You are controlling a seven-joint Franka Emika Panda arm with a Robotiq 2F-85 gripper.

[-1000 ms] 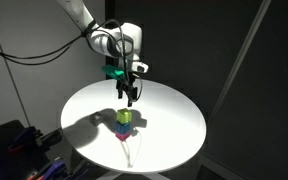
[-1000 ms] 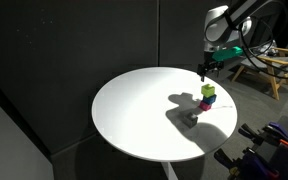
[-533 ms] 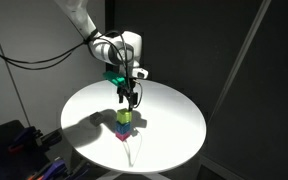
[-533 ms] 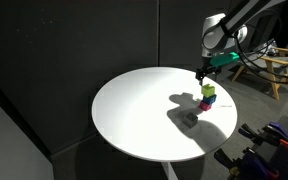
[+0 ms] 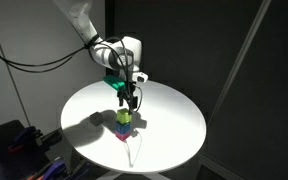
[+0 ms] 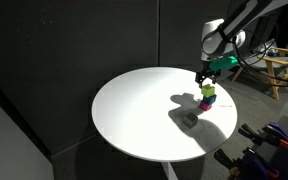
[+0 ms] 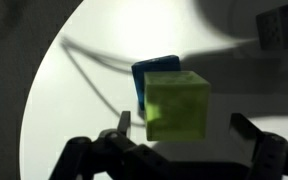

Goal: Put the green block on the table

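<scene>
The green block (image 5: 125, 116) tops a small stack on the round white table (image 5: 174, 112), over a blue cube (image 6: 211, 98) and a magenta one (image 6: 206, 104). It also shows in an exterior view (image 6: 208, 90). My gripper (image 5: 130, 101) hangs just above the stack, also seen in an exterior view (image 6: 203, 78). In the wrist view the green block (image 7: 176, 105) fills the centre with the blue cube (image 7: 152, 72) under it. The gripper (image 7: 184, 128) is open, its fingers spread on either side of the block and not touching it.
A grey cube (image 6: 189, 119) lies on the table (image 6: 134, 105) beside the stack and shows in the wrist view (image 7: 282, 25). A thin cable's shadow runs across the tabletop. A wooden chair (image 6: 269, 68) stands behind the table.
The gripper has come down closer to the stack and still stands open. The blocks have not moved.
</scene>
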